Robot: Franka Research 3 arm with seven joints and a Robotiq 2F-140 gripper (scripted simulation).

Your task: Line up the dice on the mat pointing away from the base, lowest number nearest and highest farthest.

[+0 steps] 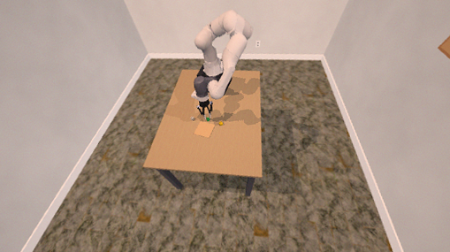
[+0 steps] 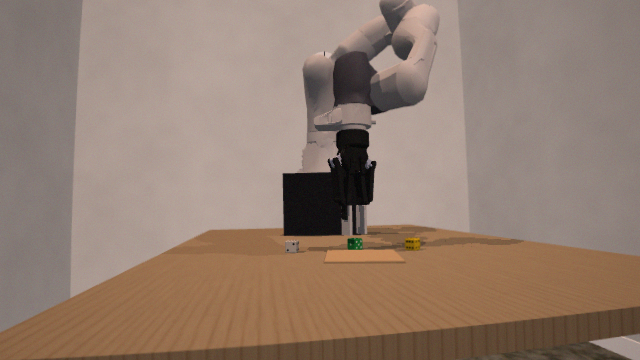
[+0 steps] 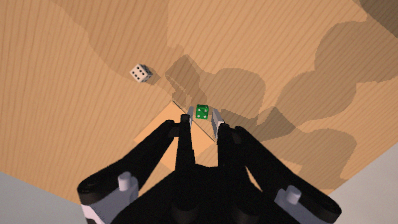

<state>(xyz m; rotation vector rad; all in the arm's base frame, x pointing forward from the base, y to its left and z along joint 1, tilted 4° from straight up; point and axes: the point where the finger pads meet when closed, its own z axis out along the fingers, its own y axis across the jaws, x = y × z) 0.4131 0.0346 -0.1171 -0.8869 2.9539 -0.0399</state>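
My gripper [image 1: 208, 117] [image 2: 354, 233] [image 3: 202, 114] parted and holding nothing, poised above the green die [image 1: 208, 119] [image 2: 355, 244] [image 3: 202, 111], white die [image 1: 193, 118] [image 2: 292, 246] [image 3: 141, 73] and yellow die [image 1: 221, 123] [image 2: 412, 244] to either side, all three on the table [image 1: 199, 158] [image 2: 320, 305] [image 3: 45, 100] near the mat [image 1: 204, 129] [image 2: 364, 257]

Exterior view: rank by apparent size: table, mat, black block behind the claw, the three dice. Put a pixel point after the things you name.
1. table [image 1: 194, 157] [image 2: 250, 310] [image 3: 50, 115]
2. black block [image 1: 201, 72] [image 2: 310, 205]
3. mat [image 1: 205, 130] [image 2: 364, 256] [image 3: 155, 127]
Unranked, smallest: yellow die [image 1: 221, 123] [image 2: 412, 244], green die [image 1: 208, 119] [image 2: 355, 244] [image 3: 202, 111] and white die [image 1: 193, 118] [image 2: 292, 246] [image 3: 141, 73] look about alike.
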